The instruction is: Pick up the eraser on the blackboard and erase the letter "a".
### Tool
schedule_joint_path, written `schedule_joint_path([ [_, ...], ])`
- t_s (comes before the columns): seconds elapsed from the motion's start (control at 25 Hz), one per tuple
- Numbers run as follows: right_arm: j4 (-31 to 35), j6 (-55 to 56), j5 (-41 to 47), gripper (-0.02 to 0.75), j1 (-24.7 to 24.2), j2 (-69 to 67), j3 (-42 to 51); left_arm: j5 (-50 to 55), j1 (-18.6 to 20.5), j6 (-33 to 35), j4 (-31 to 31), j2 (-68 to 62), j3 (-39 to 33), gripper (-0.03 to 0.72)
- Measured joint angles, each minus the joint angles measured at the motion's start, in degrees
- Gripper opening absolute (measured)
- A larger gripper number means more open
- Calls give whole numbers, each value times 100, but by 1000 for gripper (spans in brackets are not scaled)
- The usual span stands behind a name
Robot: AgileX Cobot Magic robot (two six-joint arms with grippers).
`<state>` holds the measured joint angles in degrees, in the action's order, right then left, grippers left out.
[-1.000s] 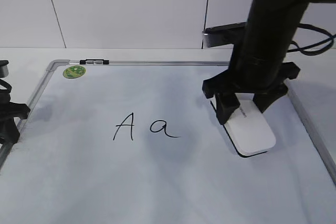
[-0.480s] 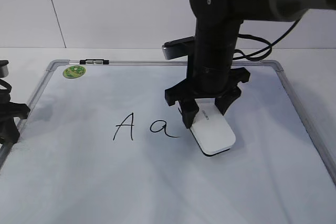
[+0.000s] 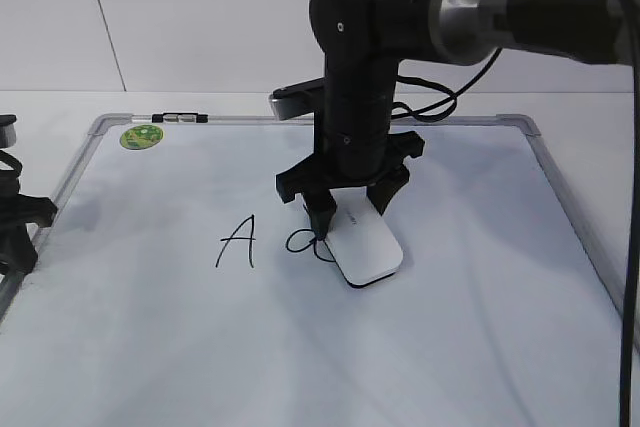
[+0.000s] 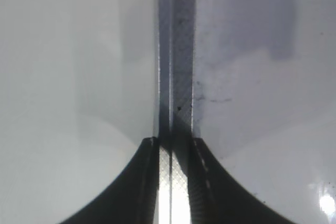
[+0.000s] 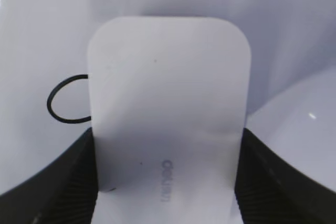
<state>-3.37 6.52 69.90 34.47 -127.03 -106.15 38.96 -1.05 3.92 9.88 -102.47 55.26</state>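
The right hand (image 3: pixel 346 205) clamps the eraser (image 3: pixel 366 247) by its long sides, flat on the board (image 3: pixel 480 327), its left edge covering part of the "a" (image 3: pixel 300 243). Small grey print on the eraser's top shows in the right wrist view but is too faint to read for certain. That view shows only the letter's round bowl left of the eraser; the exterior view adds a capital "A" (image 3: pixel 237 240) and a green sticker (image 3: pixel 141 136). The left hand (image 4: pixel 171 150) stands narrow on the board's frame (image 4: pixel 178 51).
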Motion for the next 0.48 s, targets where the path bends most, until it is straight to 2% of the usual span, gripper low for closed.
schedule_joint_path([
  [0.48, 47, -36, 44, 511, 0, -177, -134, 0, 0, 0, 0, 0, 10, 119],
])
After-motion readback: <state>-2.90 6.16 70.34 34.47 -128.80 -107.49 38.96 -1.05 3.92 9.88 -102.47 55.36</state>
